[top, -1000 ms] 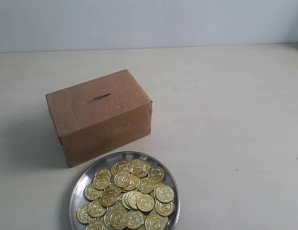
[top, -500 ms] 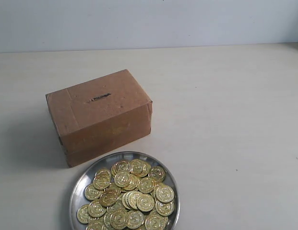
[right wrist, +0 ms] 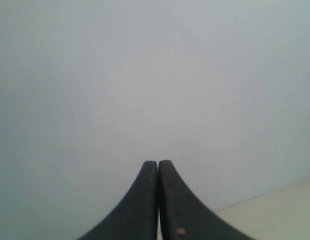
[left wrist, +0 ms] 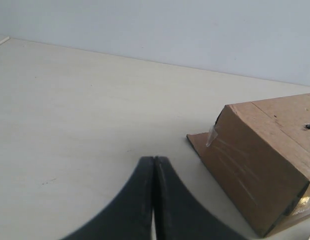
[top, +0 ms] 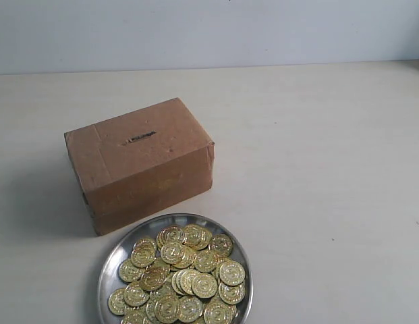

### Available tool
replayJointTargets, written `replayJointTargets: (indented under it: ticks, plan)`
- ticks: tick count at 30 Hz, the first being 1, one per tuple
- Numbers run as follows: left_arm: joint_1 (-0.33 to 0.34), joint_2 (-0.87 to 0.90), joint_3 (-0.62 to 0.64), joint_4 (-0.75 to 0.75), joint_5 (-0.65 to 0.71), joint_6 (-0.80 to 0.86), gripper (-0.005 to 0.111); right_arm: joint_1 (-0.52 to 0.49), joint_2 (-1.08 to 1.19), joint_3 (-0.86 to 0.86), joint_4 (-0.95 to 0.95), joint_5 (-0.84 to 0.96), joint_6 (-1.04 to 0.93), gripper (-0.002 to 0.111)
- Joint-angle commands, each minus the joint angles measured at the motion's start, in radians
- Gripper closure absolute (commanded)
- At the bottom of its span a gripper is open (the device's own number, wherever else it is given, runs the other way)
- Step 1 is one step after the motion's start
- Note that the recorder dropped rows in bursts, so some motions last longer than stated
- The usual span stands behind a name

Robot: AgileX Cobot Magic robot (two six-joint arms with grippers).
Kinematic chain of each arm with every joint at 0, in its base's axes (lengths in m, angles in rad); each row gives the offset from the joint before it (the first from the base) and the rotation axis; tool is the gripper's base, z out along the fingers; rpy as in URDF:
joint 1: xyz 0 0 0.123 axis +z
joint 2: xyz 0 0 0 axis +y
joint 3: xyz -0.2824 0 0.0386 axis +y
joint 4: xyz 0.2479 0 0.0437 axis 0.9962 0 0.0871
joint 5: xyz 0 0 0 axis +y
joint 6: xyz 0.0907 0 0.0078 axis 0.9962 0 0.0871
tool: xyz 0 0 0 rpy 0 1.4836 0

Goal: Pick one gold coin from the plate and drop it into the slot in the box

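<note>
A brown cardboard box [top: 140, 162] stands on the pale table, with a thin dark slot [top: 140, 137] in its top face. Just in front of it lies the shiny silver plate [top: 112, 260], heaped with several gold coins [top: 179, 273]. No arm shows in the exterior view. My left gripper [left wrist: 154, 159] is shut with nothing between its black fingers, and the box [left wrist: 259, 160] stands off to one side of it. My right gripper [right wrist: 158, 162] is also shut and empty, facing a plain grey wall, with the plate and box out of its view.
A grey wall [top: 209, 30] runs along the table's far edge. A bare table surface [top: 330, 175] stretches to the right of the box and plate. A strip of clear tape [left wrist: 211, 134] sticks out at the box's corner.
</note>
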Motion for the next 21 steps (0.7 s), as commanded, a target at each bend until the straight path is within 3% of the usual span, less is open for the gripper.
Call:
replayJointTargets:
  ticks: [1,6,11,17,21]
  plan:
    - [-0.006,-0.004,0.003,-0.003,-0.009,0.004,0.107,-0.006,-0.005,-0.091,-0.009,0.078,0.062,0.108]
    - [-0.006,-0.004,0.003,-0.003,-0.009,0.004,0.107,-0.006,0.033,-0.316,-0.009,0.433,-0.005,0.108]
    - [-0.006,-0.004,0.003,-0.003,-0.009,0.004,0.107,-0.006,0.194,-0.544,0.062,0.843,-0.422,0.108]
    - [-0.006,-0.004,0.003,-0.003,-0.009,0.004,0.107,-0.006,0.438,-0.737,0.328,1.122,-0.906,0.108]
    - [-0.006,-0.004,0.003,-0.003,-0.009,0.004,0.107,-0.006,0.617,-0.808,0.421,1.262,-0.937,0.108]
